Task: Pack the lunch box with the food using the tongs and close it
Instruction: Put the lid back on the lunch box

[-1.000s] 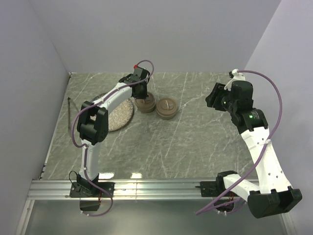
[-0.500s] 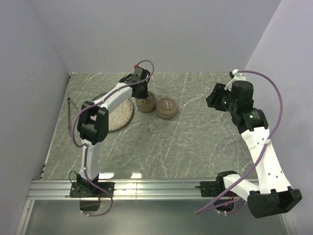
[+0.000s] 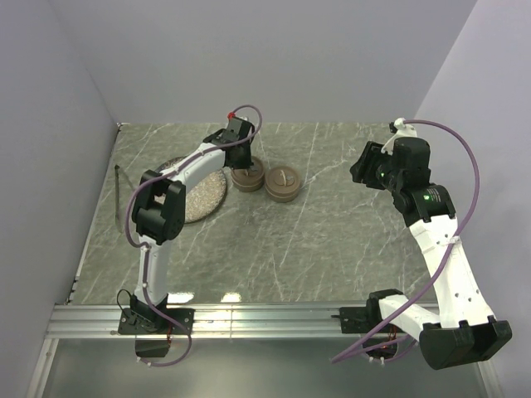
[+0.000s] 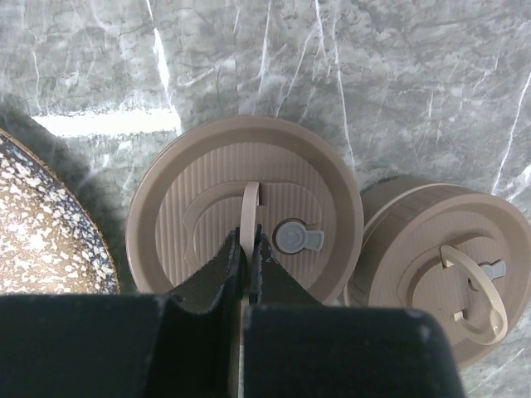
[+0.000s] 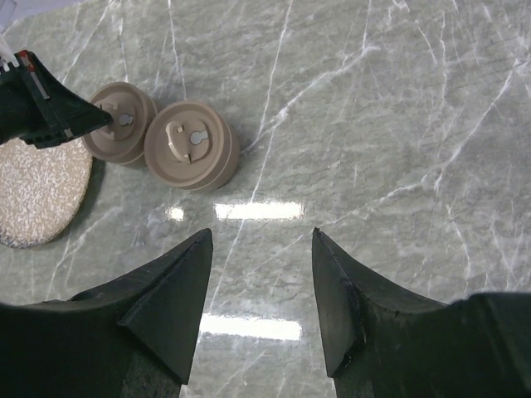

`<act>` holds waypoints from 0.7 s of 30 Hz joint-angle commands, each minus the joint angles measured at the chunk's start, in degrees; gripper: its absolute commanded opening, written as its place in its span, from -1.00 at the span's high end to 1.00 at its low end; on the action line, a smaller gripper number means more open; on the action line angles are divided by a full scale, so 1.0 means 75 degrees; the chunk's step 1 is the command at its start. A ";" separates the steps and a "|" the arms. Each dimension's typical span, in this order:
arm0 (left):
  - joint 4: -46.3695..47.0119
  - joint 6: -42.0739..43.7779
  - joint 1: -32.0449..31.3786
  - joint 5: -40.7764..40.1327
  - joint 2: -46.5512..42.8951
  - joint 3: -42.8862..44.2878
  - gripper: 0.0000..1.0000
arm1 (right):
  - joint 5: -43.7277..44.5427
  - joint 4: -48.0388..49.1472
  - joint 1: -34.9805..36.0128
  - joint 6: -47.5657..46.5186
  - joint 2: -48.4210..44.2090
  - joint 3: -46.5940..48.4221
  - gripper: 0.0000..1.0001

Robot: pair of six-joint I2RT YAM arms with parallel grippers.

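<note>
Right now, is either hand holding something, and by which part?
The left hand pinches the thin loop handle on the tan lid nearest the plate. The right hand is open, holding nothing.

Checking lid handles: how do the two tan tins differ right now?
On the left tin the handle stands upright, pinched by the left end effector; on the right tin it is untouched. The left tin sits beside the plate; the right tin lies farther from it. Both are round, tan, lidded.
</note>
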 commanded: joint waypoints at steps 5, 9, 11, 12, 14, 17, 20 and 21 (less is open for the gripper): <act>0.0550 -0.0162 -0.0038 0.0263 -0.0263 -0.1178 0.99 | -0.0001 0.0065 -0.0072 -0.0080 -0.0193 0.0013 -0.17; 0.0739 -0.0115 -0.0038 0.0346 -0.0439 -0.1368 0.99 | 0.0022 0.0054 -0.0072 -0.0104 -0.0193 0.0013 -0.18; 0.0797 -0.0057 -0.0038 0.0299 -0.0556 -0.1356 0.99 | 0.0011 0.0053 -0.0084 -0.0104 -0.0182 0.0025 -0.20; 0.0832 -0.0033 -0.0038 0.0241 -0.0673 -0.1333 0.92 | -0.0012 0.0065 -0.0084 -0.0092 -0.0170 0.0025 -0.21; 0.0879 0.0060 -0.0038 0.0182 -0.0802 -0.1274 0.20 | -0.0036 0.0077 -0.0084 -0.0080 -0.0135 0.0059 -0.24; 0.1020 0.0178 -0.0038 0.0147 -0.1095 -0.1216 -0.20 | -0.0071 0.0112 -0.0084 -0.0069 -0.0100 0.0095 -0.29; 0.1079 0.0260 -0.0050 0.0123 -0.1376 -0.1087 -0.37 | -0.0083 0.0124 -0.0095 -0.0069 -0.0088 0.0141 -0.30; 0.1090 0.0283 -0.0038 0.0100 -0.1539 -0.1063 -0.38 | -0.0060 0.0135 -0.0096 -0.0069 -0.0111 0.0142 -0.31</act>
